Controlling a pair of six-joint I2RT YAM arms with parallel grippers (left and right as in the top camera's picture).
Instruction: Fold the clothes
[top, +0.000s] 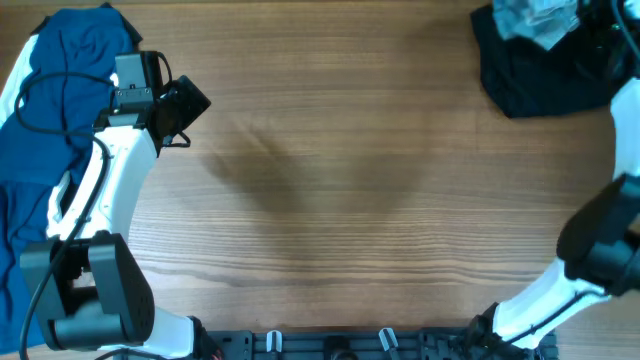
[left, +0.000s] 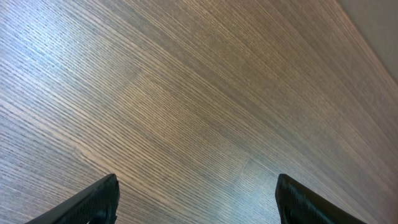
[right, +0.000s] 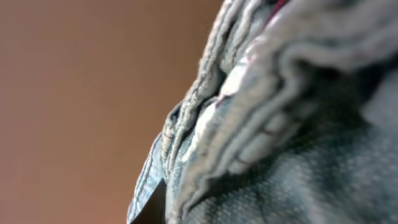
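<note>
A pile of blue clothes (top: 60, 90) lies at the table's left edge. A dark garment (top: 530, 80) lies at the far right corner with a light grey-blue denim-like garment (top: 535, 18) bunched on top. My left gripper (top: 188, 105) is open and empty above bare wood (left: 196, 180), just right of the blue pile. My right arm (top: 625, 120) reaches into the far right corner, where its gripper is hidden in the overhead view. In the right wrist view the grey-blue fabric (right: 280, 124) fills the right part of the frame against one dark finger (right: 157, 208), and the jaws look shut on it.
The wooden table (top: 330, 200) stretches between the two piles. The left arm's base (top: 228, 343) stands at the near left and the right arm's base (top: 520, 320) at the near right. Cables trail over the blue clothes.
</note>
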